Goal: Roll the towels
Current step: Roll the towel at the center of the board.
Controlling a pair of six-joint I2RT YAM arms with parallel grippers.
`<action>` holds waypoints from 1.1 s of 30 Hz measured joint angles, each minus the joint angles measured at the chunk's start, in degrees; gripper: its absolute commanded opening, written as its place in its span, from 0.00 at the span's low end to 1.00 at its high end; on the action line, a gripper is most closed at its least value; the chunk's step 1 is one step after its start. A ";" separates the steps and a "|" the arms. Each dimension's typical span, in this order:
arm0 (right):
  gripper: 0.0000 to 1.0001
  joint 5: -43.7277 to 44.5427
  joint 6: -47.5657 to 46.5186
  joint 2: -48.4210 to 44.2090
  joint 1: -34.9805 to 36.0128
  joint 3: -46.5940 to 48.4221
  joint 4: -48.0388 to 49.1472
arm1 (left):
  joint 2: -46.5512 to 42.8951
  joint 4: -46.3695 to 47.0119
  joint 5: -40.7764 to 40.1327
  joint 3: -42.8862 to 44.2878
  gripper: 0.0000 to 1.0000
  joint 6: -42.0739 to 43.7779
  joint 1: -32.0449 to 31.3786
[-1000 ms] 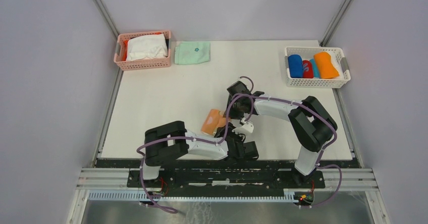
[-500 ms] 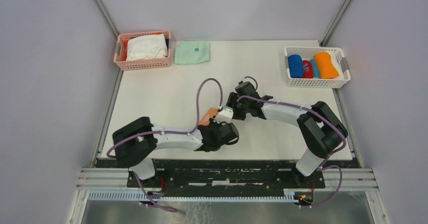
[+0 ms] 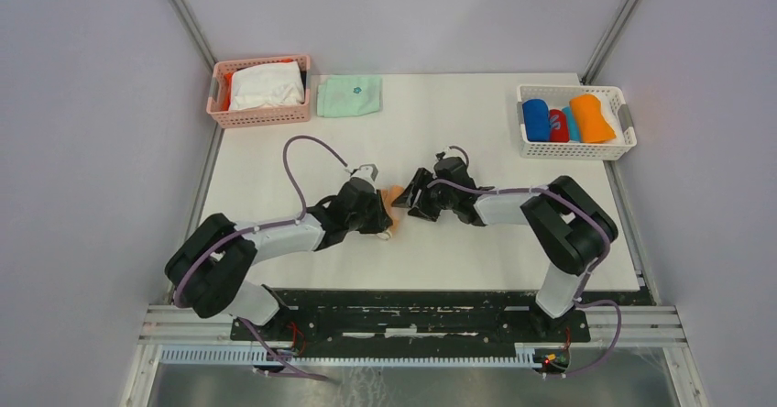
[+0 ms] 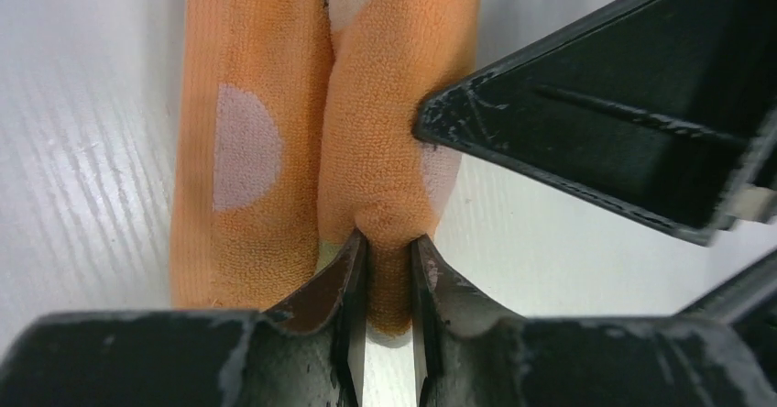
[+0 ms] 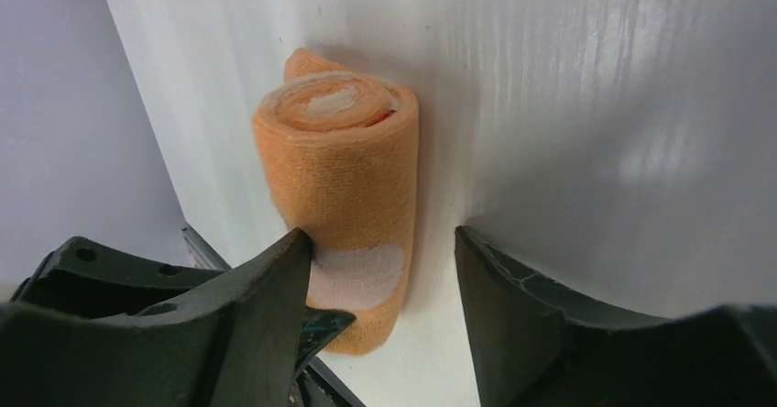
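The peach towel (image 3: 395,194) with pale dots lies rolled up in the middle of the table. In the left wrist view my left gripper (image 4: 389,253) is shut on a fold at the near end of the peach towel (image 4: 275,132). My right gripper (image 5: 380,242) stands open around the roll's other end (image 5: 344,169), its left finger (image 5: 275,279) touching the cloth and its right finger apart from it. From above, the left gripper (image 3: 385,210) and the right gripper (image 3: 406,198) meet at the roll. A rolled blue towel (image 3: 536,120) and a rolled orange towel (image 3: 593,118) lie in the white basket (image 3: 573,151).
A pink basket (image 3: 261,116) holding white cloth stands at the back left, with a folded mint-green cloth (image 3: 349,95) beside it. The white basket at the back right also holds a red roll (image 3: 558,125) and a light blue one.
The left arm swung from the near edge out to the left and its gripper closed on the peach towel. The roll shifted farther onto the table. The right gripper opened.
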 measured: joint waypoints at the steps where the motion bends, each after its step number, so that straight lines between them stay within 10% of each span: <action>1: 0.66 -0.33 0.35 0.87 0.00 -0.20 1.16 | 0.02 1.11 2.23 -0.63 0.21 -0.70 1.16; 11: 0.49 -5.84 4.02 9.53 -0.02 -0.20 16.28 | 3.78 17.86 23.96 -8.33 0.22 -10.38 13.81; 17: 0.42 -5.86 1.75 10.32 0.04 2.01 12.87 | 4.59 19.12 25.70 -8.52 0.48 -11.74 14.53; 23: 0.41 0.85 -2.36 6.99 2.69 6.95 -1.90 | -5.20 2.89 14.27 -7.02 0.67 -10.32 10.03; 33: 0.41 10.69 -4.02 5.27 6.12 14.19 -19.98 | -9.86 -20.65 -19.87 6.43 0.69 -8.90 -15.10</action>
